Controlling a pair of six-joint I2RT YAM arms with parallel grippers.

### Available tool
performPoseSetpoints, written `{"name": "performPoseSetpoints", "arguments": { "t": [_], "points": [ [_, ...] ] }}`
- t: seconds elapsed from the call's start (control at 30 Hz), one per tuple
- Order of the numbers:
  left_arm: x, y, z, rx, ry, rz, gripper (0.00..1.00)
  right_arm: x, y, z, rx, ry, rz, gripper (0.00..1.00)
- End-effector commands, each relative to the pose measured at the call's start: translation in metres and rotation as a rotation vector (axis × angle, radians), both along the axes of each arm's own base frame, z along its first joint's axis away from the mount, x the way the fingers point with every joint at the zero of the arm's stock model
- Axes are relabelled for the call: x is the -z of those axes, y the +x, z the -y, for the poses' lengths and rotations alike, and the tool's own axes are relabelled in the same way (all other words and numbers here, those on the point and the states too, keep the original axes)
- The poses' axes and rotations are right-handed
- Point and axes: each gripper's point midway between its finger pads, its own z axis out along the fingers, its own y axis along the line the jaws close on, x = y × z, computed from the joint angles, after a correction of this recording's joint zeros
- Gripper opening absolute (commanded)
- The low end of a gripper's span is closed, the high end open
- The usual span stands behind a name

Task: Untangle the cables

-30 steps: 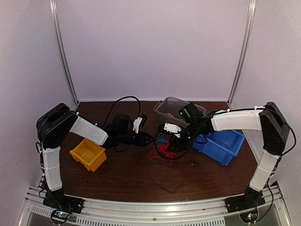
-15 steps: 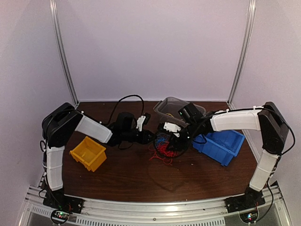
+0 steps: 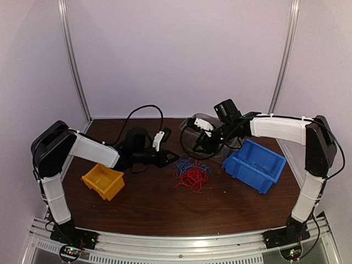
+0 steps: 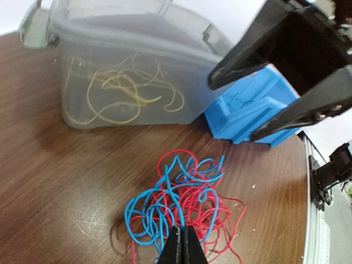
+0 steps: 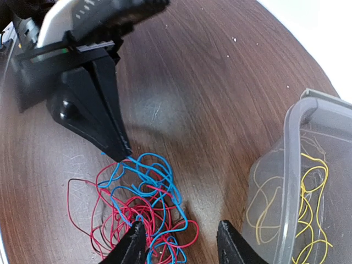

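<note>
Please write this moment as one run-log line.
left gripper: shut on blue cable | right gripper: open, near red-blue tangle | yellow cables: in clear bin

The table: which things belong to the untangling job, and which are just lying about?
In the job: tangle of thin red and blue wires; yellow wires inside the clear plastic tub; left gripper, shut on the tangle's edge; right gripper, open.
Lying about: yellow plastic bin; blue plastic bin.

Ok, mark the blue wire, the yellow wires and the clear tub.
blue wire (image 4: 168, 187), left wrist view, on one of its middle loops.
yellow wires (image 4: 124, 91), left wrist view, on the strands seen through the wall.
clear tub (image 4: 110, 33), left wrist view, on its upper front wall.
</note>
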Motion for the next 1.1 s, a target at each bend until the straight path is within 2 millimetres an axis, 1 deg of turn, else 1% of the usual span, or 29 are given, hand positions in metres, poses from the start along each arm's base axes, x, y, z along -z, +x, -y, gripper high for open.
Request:
{"name": "performPoseSetpoints", "arguments": {
  "t": [0.0, 0.07, 0.17, 0.23, 0.33, 0.37, 0.4, 0.43, 0.47, 0.5, 0.6, 0.67, 0.7, 0.73, 0.77, 0.8, 0.83, 0.93, 0.97, 1.0, 1.07],
  "points": [
    [-0.076, -0.014, -0.001, 0.056, -0.111, 0.198, 0.00, -0.008, -0.018, -0.012, -0.087, 0.089, -0.081, 0.48],
    [-0.094, -0.021, -0.004, 0.068, -0.117, 0.237, 0.00, 0.000, -0.031, -0.018, -0.131, 0.121, -0.130, 0.52],
    [-0.120, -0.027, -0.009, 0.062, -0.124, 0.286, 0.00, 0.023, -0.042, -0.027, -0.153, 0.121, -0.210, 0.53],
    [-0.139, -0.031, -0.014, 0.055, -0.137, 0.319, 0.00, 0.037, -0.043, -0.030, -0.144, 0.123, -0.264, 0.50],
    [-0.166, -0.035, -0.022, 0.032, -0.155, 0.369, 0.00, 0.053, -0.046, -0.032, -0.145, 0.123, -0.317, 0.41],
    [-0.170, -0.035, -0.025, 0.023, -0.153, 0.374, 0.00, 0.057, -0.048, -0.032, -0.151, 0.128, -0.329, 0.37],
    [-0.174, -0.036, -0.027, 0.016, -0.150, 0.381, 0.00, 0.060, -0.051, -0.032, -0.160, 0.134, -0.343, 0.28],
    [-0.177, -0.035, -0.029, 0.009, -0.144, 0.388, 0.00, 0.062, -0.054, -0.033, -0.166, 0.139, -0.355, 0.16],
    [-0.180, -0.035, -0.031, 0.002, -0.140, 0.395, 0.00, 0.066, -0.056, -0.032, -0.169, 0.141, -0.366, 0.07],
    [-0.181, -0.035, -0.033, -0.008, -0.134, 0.401, 0.00, 0.070, -0.058, -0.031, -0.167, 0.137, -0.377, 0.00],
    [-0.178, -0.033, -0.039, -0.038, -0.111, 0.412, 0.00, 0.080, -0.061, -0.027, -0.160, 0.117, -0.386, 0.00],
    [-0.169, -0.029, -0.042, -0.064, -0.079, 0.408, 0.00, 0.081, -0.062, -0.024, -0.159, 0.106, -0.381, 0.00],
    [-0.163, -0.027, -0.044, -0.076, -0.064, 0.400, 0.00, 0.078, -0.062, -0.023, -0.159, 0.108, -0.377, 0.01],
    [-0.156, -0.026, -0.045, -0.083, -0.051, 0.393, 0.00, 0.072, -0.063, -0.022, -0.166, 0.114, -0.365, 0.03],
    [-0.150, -0.026, -0.045, -0.082, -0.044, 0.385, 0.00, 0.064, -0.064, -0.022, -0.180, 0.124, -0.345, 0.11],
    [-0.144, -0.027, -0.046, -0.084, -0.039, 0.374, 0.00, 0.050, -0.065, -0.022, -0.193, 0.141, -0.312, 0.22],
    [-0.138, -0.028, -0.046, -0.081, -0.036, 0.363, 0.00, 0.037, -0.066, -0.022, -0.203, 0.158, -0.276, 0.39],
    [-0.128, -0.030, -0.047, -0.078, -0.032, 0.342, 0.00, 0.009, -0.066, -0.021, -0.225, 0.197, -0.166, 0.65],
    [-0.126, -0.030, -0.048, -0.079, -0.031, 0.338, 0.00, 0.005, -0.065, -0.022, -0.227, 0.203, -0.144, 0.71],
    [-0.125, -0.031, -0.048, -0.080, -0.027, 0.337, 0.00, 0.002, -0.064, -0.025, -0.230, 0.204, -0.129, 0.75],
    [-0.122, -0.029, -0.050, -0.092, -0.018, 0.338, 0.00, 0.006, -0.061, -0.032, -0.229, 0.187, -0.130, 0.79]
  ]
}}
